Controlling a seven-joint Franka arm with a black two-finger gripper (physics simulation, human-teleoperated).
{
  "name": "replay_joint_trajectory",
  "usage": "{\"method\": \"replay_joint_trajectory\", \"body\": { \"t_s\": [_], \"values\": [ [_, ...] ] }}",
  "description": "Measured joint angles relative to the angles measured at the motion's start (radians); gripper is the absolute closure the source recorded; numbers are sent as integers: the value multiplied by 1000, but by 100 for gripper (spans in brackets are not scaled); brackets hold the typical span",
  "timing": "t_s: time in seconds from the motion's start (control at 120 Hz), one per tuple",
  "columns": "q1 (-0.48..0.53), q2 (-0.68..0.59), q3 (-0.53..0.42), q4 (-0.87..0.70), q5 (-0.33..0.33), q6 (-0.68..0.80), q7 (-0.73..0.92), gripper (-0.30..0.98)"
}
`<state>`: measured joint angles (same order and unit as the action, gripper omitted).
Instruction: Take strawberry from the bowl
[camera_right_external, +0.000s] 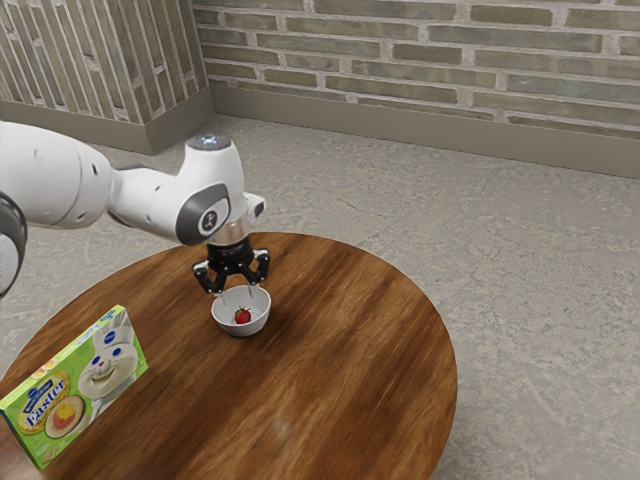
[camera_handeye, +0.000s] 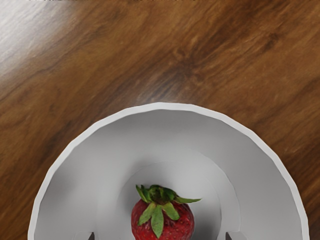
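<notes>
Red strawberry (camera_handeye: 162, 225), only one, lies inside one white bowl (camera_right_external: 241, 331), whose walls probably keep it from rolling. One gripper (camera_right_external: 237, 294) points down there, its two fingers apart with the fruit between, I think ready for closing. One wooden table (camera_right_external: 350, 370) carries also one box (camera_right_external: 75, 385), well apart from the bowl.

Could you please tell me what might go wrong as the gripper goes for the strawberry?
The open gripper is over the bowl, with a fingertip toward either side of the strawberry. I see three risks:
- The bowl's sloping wall surrounds the fruit, so a finger going lower might scrape it and shift the bowl.
- The fruit looks rounded, so uneven contact could roll it away.
- Its leaves spread over the top, so a high grip might catch mostly leaf and slip.
</notes>
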<state>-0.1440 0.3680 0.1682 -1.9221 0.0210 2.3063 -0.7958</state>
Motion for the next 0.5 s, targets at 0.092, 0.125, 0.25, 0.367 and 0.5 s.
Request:
{"method": "replay_joint_trajectory", "body": {
  "t_s": [0.092, 0.125, 0.25, 0.367, 0.5],
  "values": [
    [0, 5, 2, 2, -4, 7, -9, 38],
    [1, 10, 2, 4, -5, 9, -12, 38],
    [4, 37, 2, 15, -6, 20, -20, 38],
    [8, 66, 3, 40, -6, 29, -26, 38],
    [8, 76, 4, 51, -6, 35, -31, 38]
  ]
}}
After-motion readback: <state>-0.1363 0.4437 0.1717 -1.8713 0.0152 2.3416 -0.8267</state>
